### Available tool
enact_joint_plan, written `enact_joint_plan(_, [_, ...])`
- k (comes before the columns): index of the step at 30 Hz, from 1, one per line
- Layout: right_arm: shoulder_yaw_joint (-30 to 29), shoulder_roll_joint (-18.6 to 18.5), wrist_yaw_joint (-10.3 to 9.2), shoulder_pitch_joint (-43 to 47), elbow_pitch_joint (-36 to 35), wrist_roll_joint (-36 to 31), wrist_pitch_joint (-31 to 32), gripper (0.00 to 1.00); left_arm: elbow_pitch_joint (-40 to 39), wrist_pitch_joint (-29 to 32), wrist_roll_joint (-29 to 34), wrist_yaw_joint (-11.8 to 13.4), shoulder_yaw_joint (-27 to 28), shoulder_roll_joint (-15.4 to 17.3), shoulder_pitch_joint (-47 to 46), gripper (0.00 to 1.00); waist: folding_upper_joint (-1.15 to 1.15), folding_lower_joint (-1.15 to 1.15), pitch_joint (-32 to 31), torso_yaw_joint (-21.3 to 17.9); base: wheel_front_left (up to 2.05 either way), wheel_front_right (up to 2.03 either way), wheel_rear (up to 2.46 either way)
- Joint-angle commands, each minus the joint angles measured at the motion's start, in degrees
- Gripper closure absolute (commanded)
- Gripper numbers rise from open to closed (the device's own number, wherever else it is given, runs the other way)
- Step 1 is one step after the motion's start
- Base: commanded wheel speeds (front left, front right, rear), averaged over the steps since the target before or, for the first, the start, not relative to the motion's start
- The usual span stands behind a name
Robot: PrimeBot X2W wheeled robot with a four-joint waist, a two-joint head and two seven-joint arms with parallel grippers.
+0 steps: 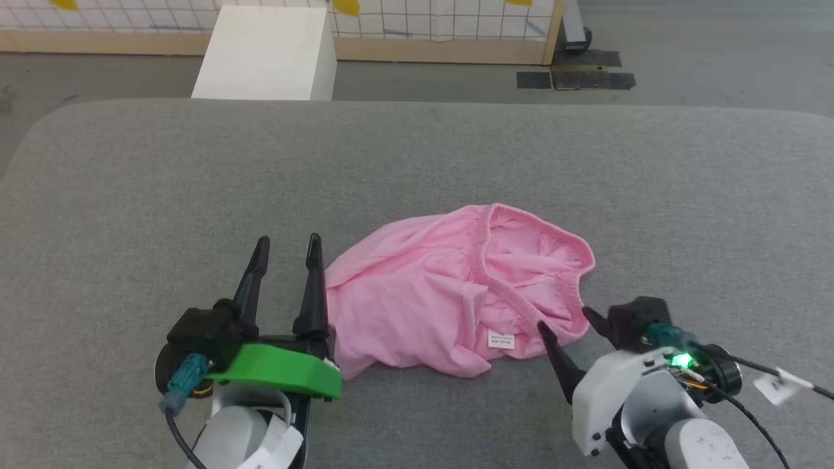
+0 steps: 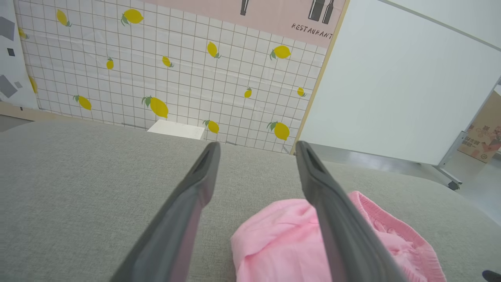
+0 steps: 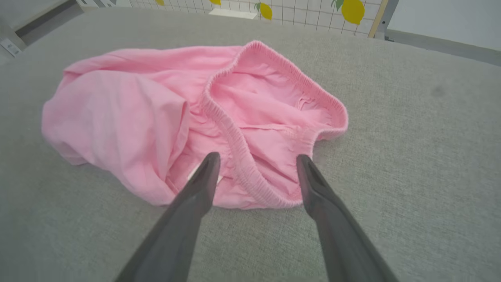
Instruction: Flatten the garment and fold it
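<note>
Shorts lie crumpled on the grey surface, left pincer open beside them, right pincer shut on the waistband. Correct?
Not quite. The right pincer is open, not shut: the right wrist view shows its fingers apart, either side of the waistband, gripping nothing. The rest holds: shorts crumpled on the grey surface, left pincer open beside them.
</note>
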Motion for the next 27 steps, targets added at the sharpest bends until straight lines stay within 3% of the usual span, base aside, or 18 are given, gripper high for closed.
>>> enact_joint_plan(1, [0.43, -0.07, -0.09, -1.35, 0.64, -0.92, 2.43, 0.0, -0.29, -0.23, 1.26, -0.89, 0.79, -0.6, 1.08, 0.0, 0.0, 0.0, 0.81, 0.88, 0.0, 0.0, 0.0])
enact_joint_plan(6, [1.37, -0.07, -0.09, -3.22, 2.25, -2.41, 8.86, 0.0, -0.37, -0.24, 3.72, -3.36, 2.92, -2.27, 1.16, 0.0, 0.0, 0.0, 2.02, 2.16, 0.0, 0.0, 0.0])
enact_joint_plan(12, [1.07, -0.07, -0.09, -5.47, 5.05, -3.48, 11.64, 0.0, -0.08, -0.24, 5.11, -5.11, 4.55, -3.23, 0.92, 0.0, 0.0, 0.0, 3.34, 3.05, 0.0, 0.0, 0.0])
enact_joint_plan(13, [1.07, -0.07, -0.09, -5.76, 5.53, -3.36, 12.14, 0.05, -0.04, -0.24, 5.24, -5.27, 4.69, -3.31, 0.85, 0.0, 0.0, 0.0, 3.52, 3.13, 0.0, 0.0, 0.0])
enact_joint_plan(14, [1.05, -0.07, -0.09, -6.1, 6.05, -3.19, 12.68, 0.57, 0.04, -0.24, 5.36, -5.43, 4.85, -3.39, 0.78, 0.0, 0.0, 0.0, 3.68, 3.21, 0.0, 0.0, 0.0])
enact_joint_plan(16, [0.97, -0.07, -0.09, -6.62, 6.7, -2.82, 13.23, 1.0, 0.3, -0.24, 5.55, -5.68, 5.01, -3.48, 0.7, 0.0, 0.0, 0.0, 3.96, 3.29, 0.0, 0.0, 0.0])
enact_joint_plan(21, [-0.4, -0.07, -0.09, -7.59, 6.53, -0.99, 11.57, 1.0, 0.95, -0.24, 5.89, -6.16, 5.27, -3.59, 0.5, 0.0, 0.0, 0.0, 4.03, 3.15, 0.0, 0.0, 0.0])
enact_joint_plan(27, [-9.3, -0.07, -0.09, -9.09, 1.46, 2.28, 3.19, 1.0, 1.43, -0.25, 5.5, -6.15, 4.82, -3.62, 0.69, 0.0, 0.0, 0.0, 2.18, 2.43, 0.0, 0.0, 0.0])
